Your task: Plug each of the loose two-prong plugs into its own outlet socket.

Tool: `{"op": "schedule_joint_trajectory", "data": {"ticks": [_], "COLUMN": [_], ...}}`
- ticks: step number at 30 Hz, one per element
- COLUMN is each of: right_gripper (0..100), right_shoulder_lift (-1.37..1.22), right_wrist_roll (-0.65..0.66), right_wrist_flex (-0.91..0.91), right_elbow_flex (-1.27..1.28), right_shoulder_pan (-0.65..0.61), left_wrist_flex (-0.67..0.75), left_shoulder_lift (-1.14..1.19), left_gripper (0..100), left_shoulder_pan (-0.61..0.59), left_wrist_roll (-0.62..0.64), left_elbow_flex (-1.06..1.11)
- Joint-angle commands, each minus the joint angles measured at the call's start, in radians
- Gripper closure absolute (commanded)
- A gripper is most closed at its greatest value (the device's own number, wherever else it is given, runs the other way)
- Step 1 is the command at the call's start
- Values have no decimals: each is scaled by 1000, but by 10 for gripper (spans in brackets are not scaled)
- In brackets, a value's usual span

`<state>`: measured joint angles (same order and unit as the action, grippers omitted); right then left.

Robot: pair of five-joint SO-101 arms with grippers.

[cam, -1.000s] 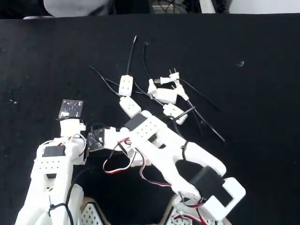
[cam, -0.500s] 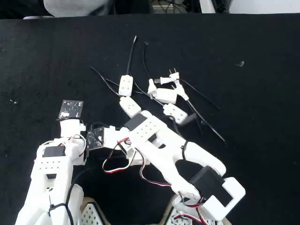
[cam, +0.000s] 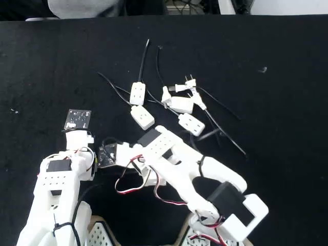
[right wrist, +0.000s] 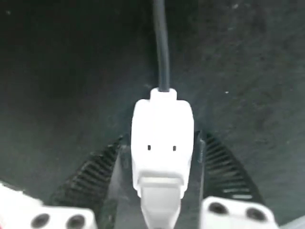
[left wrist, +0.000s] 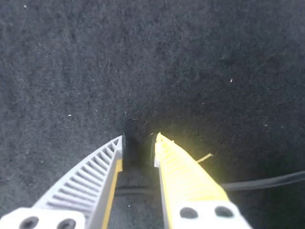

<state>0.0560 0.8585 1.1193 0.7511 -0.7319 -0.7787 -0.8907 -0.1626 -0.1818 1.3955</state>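
Between the dark fingers of my right gripper (right wrist: pixel 162 143) lies a white outlet socket (right wrist: pixel 162 129), its two slots facing up and its black cord running away from me. The fingers stand partly open on both of its sides. From above, this socket (cam: pixel 142 117) is hidden beneath the right gripper (cam: pixel 169 151). Four more sockets (cam: pixel 137 93) (cam: pixel 191 123) and several white two-prong plugs (cam: pixel 184 86) lie in a tangle of black cords farther back. My left gripper (left wrist: pixel 138 143) hangs over bare black cloth, partly open with nothing in it.
The left arm (cam: pixel 59 184) stands at the near left, its small board (cam: pixel 78 119) at the front. A black cable (left wrist: pixel 267 181) passes beside the left fingers. Loose cords (cam: pixel 225 136) trail to the right of the plugs.
The right arm has drawn back slightly toward the near edge, while the socket just beyond it barely shifted. A loose cord by the right-hand socket slid nearer. The left arm kept still.
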Motion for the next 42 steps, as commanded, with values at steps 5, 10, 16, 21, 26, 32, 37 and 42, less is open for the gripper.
{"op": "schedule_joint_trajectory", "data": {"ticks": [5, 10, 16, 21, 26, 32, 37, 42], "right_gripper": [955, 988, 988, 988, 988, 988, 988, 988], "right_shoulder_lift": [4, 12, 15, 97, 209, 236, 243, 268], "right_wrist_roll": [-11, -54, -66, -68, -86, -172, -178, -170], "right_wrist_flex": [-155, -161, -146, -91, -133, -187, -180, -32], "right_elbow_flex": [108, 117, 117, 102, 110, 119, 120, 64], "right_shoulder_pan": [8, 12, 15, 64, 230, 272, 276, 278], "left_wrist_flex": [14, 14, 14, 15, 15, 18, 20, 21], "left_shoulder_lift": [-5, -5, -5, -5, -5, -5, -5, -5], "left_gripper": [882, 881, 881, 881, 881, 882, 883, 883], "left_shoulder_pan": [5, 5, 5, 5, 5, 5, 5, 5], "left_wrist_roll": [0, 0, 0, 0, 0, 5, 5, 6], "left_elbow_flex": [-5, -5, -5, -5, -5, -5, -4, -5]}}
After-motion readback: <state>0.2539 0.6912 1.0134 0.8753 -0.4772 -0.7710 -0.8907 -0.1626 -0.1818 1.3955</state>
